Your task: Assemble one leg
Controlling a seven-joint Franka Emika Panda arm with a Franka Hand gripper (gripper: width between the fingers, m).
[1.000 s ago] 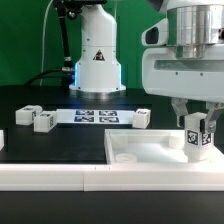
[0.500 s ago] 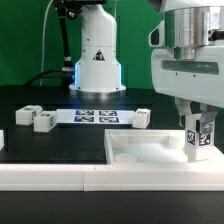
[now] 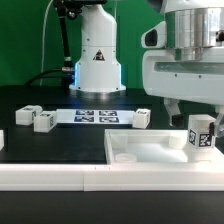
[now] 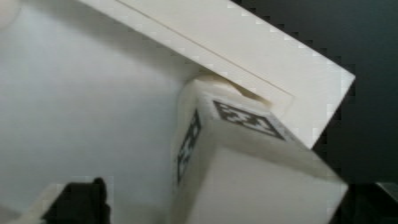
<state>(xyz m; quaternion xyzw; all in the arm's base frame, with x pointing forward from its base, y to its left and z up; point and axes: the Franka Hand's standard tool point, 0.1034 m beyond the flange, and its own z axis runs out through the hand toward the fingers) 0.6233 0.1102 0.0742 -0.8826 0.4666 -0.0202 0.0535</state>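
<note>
A leg (image 3: pixel 201 133), a small white block with black-and-white tags, stands upright in the corner of the white tabletop (image 3: pixel 140 152) on the exterior view's right. My gripper (image 3: pixel 194 108) hangs just above it, open, with its fingers apart and clear of the leg. In the wrist view the leg (image 4: pixel 240 150) sits against the tabletop's raised rim (image 4: pixel 267 55). My gripper (image 4: pixel 222 205) straddles it there. One dark fingertip (image 4: pixel 71 202) stands well away from the leg's side.
Three more loose legs lie on the black table: two on the exterior view's left (image 3: pixel 26 114) (image 3: pixel 44 121) and one near the middle (image 3: pixel 143 118). The marker board (image 3: pixel 95 115) lies behind them. The arm's base (image 3: pixel 97 60) stands at the back.
My gripper has opened and let go of the leg. The leg stays upright in the tabletop's corner.
</note>
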